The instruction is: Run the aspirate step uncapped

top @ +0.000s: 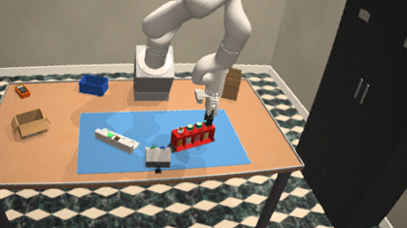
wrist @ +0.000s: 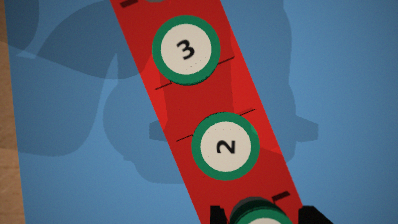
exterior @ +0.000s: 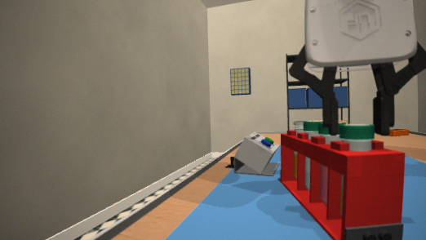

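Decapping station [top: 192, 138] [exterior: 375, 188] [wrist: 200, 102]: on the blue mat [top: 103, 157] [exterior: 228, 212] [wrist: 65, 185]
Pincer [top: 208, 122] [exterior: 357, 128] [wrist: 262, 216]: released, fingers astride tube 1's cap [exterior: 357, 131] [wrist: 265, 218] at the station's end
Tube 4 [top: 180, 131]: in the station, apparently uncapped
Cap tray [top: 127, 144]: beyond the key housing [top: 157, 156] [exterior: 254, 154] from the station

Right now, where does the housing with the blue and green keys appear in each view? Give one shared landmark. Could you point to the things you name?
Top: below centre, slightly left; key housing [top: 158, 158] [exterior: 254, 156].
Exterior: just right of centre, left of the station.
Wrist: not in it.
Shared landmark: red decapping station [top: 174, 140] [exterior: 373, 188] [wrist: 200, 102].
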Robot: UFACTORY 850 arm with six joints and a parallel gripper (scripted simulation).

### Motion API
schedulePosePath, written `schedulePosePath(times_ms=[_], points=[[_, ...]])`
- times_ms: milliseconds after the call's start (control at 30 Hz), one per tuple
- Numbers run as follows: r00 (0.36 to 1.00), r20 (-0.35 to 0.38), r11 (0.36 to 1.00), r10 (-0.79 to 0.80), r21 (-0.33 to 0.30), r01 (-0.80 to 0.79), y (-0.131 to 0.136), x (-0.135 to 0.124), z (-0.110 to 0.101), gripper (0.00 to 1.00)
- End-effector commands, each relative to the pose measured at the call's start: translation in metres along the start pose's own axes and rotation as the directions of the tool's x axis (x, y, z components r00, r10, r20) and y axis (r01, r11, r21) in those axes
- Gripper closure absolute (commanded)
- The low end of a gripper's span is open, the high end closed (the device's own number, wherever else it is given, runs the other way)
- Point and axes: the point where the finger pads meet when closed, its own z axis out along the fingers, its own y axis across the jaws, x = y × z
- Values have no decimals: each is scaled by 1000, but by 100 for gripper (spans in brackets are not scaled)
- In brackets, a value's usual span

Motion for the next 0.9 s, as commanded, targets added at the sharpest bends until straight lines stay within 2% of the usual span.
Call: schedulePosePath(times_ms=[0,400,567,667,700,733,800,867], points=[[1000,1,1000,0,1,0,0,0,-13,54],[1000,1,1000,0,1,0,0,0,-43,54],[1000,1,1000,0,1,0,0,0,-44,54],[969,1,969,-247,1,247,1,25,-44,54],[969,1,969,-247,1,247,1,25,-44,54],[947,1,947,-321,1,321,1,33,-44,54],[947,1,947,-321,1,321,1,33,-44,54],[885,0,885,-466,2,466,2,50,-44,54]])
